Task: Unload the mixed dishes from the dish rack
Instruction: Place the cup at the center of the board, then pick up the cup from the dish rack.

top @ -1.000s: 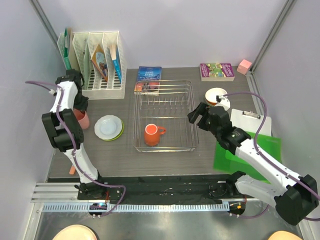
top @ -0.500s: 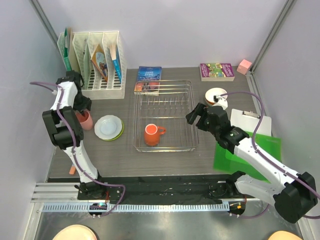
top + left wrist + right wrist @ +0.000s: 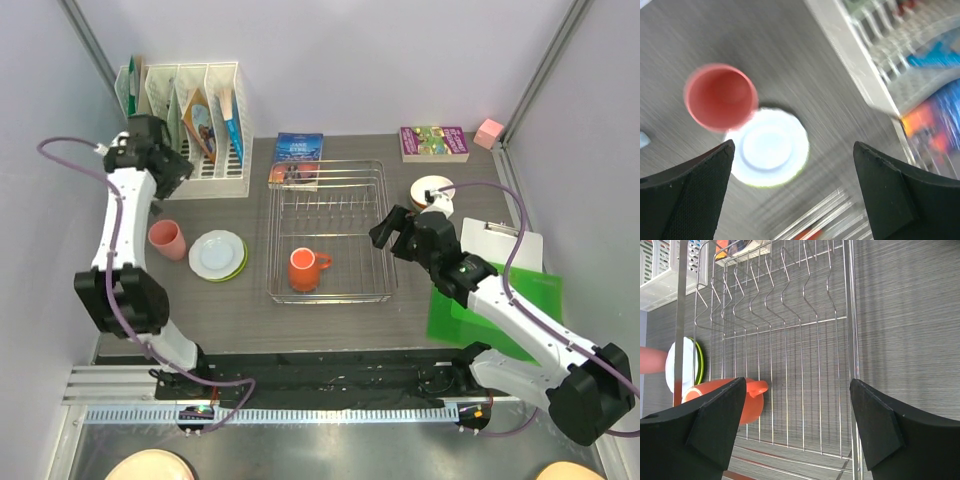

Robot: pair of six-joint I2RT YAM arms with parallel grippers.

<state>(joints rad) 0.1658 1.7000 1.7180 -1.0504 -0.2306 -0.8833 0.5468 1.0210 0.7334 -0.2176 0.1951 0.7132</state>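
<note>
The silver wire dish rack (image 3: 340,205) sits mid-table and holds only the orange mug (image 3: 305,268) near its front. Left of it, a pale plate (image 3: 216,253) rests on the lime-green plate (image 3: 240,266), and the pink cup (image 3: 166,240) stands upright beside them. A cream-white bowl (image 3: 430,187) lies right of the rack. My left gripper (image 3: 172,166) is open and empty, high above the cup (image 3: 721,96) and the plates (image 3: 771,147). My right gripper (image 3: 388,228) is open over the rack's right edge (image 3: 852,315), with the mug (image 3: 725,400) to its left.
A white file organizer (image 3: 195,125) stands at the back left, close to my left gripper. Books lie behind the rack (image 3: 298,150) and at the back right (image 3: 434,142), near a pink block (image 3: 489,132). A clipboard (image 3: 500,245) and a green sheet (image 3: 525,300) are at the right.
My left gripper has opened, let go of the pink cup on the table and risen towards the back. My right gripper has edged slightly left over the rack.
</note>
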